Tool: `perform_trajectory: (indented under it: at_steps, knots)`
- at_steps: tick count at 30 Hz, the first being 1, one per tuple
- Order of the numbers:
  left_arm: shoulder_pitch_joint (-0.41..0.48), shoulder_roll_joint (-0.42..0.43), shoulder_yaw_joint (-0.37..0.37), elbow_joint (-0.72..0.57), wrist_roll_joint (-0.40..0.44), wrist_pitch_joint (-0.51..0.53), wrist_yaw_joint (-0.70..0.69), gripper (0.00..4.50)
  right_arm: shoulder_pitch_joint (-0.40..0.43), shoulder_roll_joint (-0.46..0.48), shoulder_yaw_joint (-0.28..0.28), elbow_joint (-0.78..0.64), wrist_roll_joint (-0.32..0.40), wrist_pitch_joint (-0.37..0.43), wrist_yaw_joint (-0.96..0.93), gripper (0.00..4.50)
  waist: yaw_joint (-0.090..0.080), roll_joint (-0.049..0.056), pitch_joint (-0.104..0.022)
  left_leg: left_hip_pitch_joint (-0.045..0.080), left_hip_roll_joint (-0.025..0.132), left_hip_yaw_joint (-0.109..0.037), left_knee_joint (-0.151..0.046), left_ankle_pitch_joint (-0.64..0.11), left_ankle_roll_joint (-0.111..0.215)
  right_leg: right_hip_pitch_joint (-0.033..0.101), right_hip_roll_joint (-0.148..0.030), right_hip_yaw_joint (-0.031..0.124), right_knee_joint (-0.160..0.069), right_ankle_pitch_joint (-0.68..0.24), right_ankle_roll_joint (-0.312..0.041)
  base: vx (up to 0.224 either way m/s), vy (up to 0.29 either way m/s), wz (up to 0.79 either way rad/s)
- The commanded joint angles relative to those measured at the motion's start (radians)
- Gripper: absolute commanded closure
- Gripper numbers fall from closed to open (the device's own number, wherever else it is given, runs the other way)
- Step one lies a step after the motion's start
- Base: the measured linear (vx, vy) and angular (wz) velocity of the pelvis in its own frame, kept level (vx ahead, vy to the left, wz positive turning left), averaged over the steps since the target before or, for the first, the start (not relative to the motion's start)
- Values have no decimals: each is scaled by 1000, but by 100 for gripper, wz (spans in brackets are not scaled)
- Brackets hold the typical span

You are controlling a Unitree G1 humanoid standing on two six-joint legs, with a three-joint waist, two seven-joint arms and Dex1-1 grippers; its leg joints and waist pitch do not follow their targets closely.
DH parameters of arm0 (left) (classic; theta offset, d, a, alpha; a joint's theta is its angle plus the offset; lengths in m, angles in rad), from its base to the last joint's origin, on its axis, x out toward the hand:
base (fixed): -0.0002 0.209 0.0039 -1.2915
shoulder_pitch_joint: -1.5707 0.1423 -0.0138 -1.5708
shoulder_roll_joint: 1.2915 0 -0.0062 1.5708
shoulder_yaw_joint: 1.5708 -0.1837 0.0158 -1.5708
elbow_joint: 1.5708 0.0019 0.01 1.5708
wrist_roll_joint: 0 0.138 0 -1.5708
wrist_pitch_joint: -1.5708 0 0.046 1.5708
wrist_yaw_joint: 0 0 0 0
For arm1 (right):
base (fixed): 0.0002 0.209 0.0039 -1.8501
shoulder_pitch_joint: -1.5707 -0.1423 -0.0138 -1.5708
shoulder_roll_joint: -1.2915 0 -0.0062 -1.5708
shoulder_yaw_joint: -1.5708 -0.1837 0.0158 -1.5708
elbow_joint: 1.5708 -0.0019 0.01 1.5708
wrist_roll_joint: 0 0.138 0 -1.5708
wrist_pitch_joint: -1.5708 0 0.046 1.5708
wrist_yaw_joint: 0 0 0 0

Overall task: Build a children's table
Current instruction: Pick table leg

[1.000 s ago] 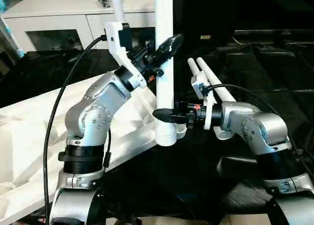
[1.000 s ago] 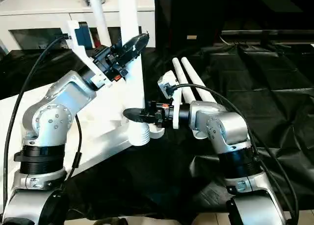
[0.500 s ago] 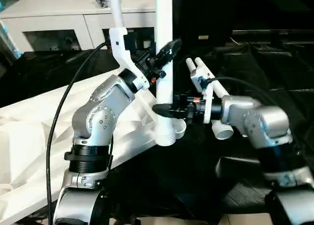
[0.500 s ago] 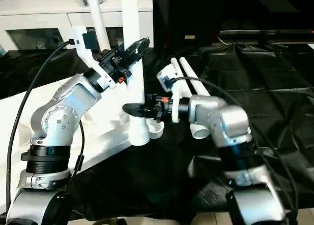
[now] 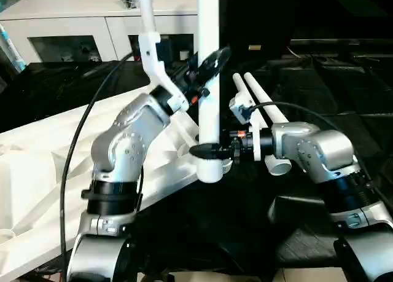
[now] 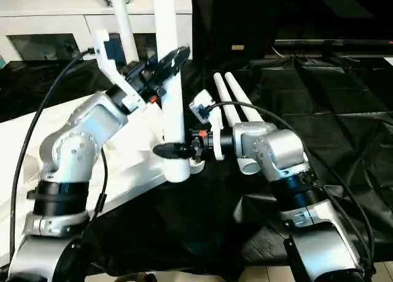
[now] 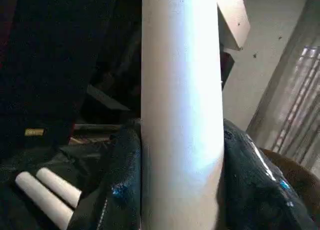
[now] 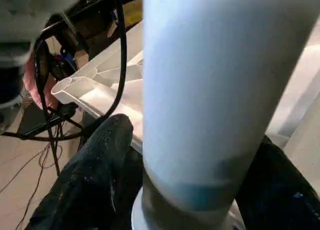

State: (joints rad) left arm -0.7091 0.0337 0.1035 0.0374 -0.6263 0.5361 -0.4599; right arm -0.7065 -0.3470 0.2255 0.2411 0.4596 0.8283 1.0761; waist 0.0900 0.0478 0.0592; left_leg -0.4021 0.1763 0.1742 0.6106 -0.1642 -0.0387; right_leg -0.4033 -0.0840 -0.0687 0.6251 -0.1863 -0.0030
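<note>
At the near corner of the white table top point(image 5: 37, 171), which lies ribbed side up on the black-draped worktop point(image 6: 344, 110), one white leg point(image 5: 207, 79) is held upright with its lower end free in front of the corner socket point(image 5: 209, 168). The left tool point(image 5: 209, 64) is clamped on this leg partway up, a black finger point(image 7: 120, 190) pressed to each side. The right tool point(image 5: 206, 150) sits low on the same leg, just above its lower end; its fingers point(image 8: 95, 175) flank the tube, though I cannot tell whether they press it or stand just off it. Two more legs point(image 6: 230, 101) lie side by side on the worktop behind the right arm. Compared with a second ago, the ribbed end of the leg still shows below the right tool, and the right tool's fingers stand wider apart.
</note>
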Motion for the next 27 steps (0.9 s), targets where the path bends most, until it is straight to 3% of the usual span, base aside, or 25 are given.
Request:
perform_trajectory:
  at_steps: [1,17,18,19,21,22,23,27]
  knots:
    - [-13,8,3,-7,-7,0,-13,275,-22,0,8,-4,-7,-8,5,150,3,-16,-82,19,42,-14,-59,-145,33,57,-57,42,-72,-150,-218,0,0,0]
    - [-9,13,-14,-10,-19,17,-41,275,-25,4,0,8,-13,-31,9,150,2,-12,-83,20,43,-16,-59,-150,31,59,-56,41,-70,-131,-227,0,0,0]
    - [-9,14,-14,-9,-20,18,-44,275,-25,3,-1,7,-13,-30,9,168,2,-13,-83,20,43,-15,-59,-148,33,59,-56,41,-70,-126,-228,0,0,0]
    - [-10,15,-14,-8,-19,17,-44,275,-24,1,-1,7,-14,-31,11,178,3,-3,-83,21,43,-16,-58,-150,32,58,-56,41,-69,-129,-229,0,0,0]
    - [-10,17,-15,-7,-17,17,-46,275,-23,-1,0,7,-15,-33,14,191,1,-8,-83,21,43,-16,-59,-158,31,59,-55,41,-71,-129,-229,0,0,0]
    - [-9,18,-15,-7,-17,17,-47,275,-22,-3,1,8,-17,-35,15,191,1,-8,-82,21,43,-16,-59,-161,30,59,-55,41,-71,-130,-229,0,0,0]
    - [-8,19,-15,-8,-18,19,-49,275,-21,-4,2,9,-18,-36,16,220,1,-8,-82,21,43,-16,-59,-163,29,59,-55,41,-72,-130,-230,0,0,0]
    - [-2,22,-19,-15,-21,26,-56,275,-18,-2,3,10,-20,-41,15,239,0,-7,-82,22,42,-16,-59,-168,27,59,-55,40,-71,-127,-232,0,0,0]
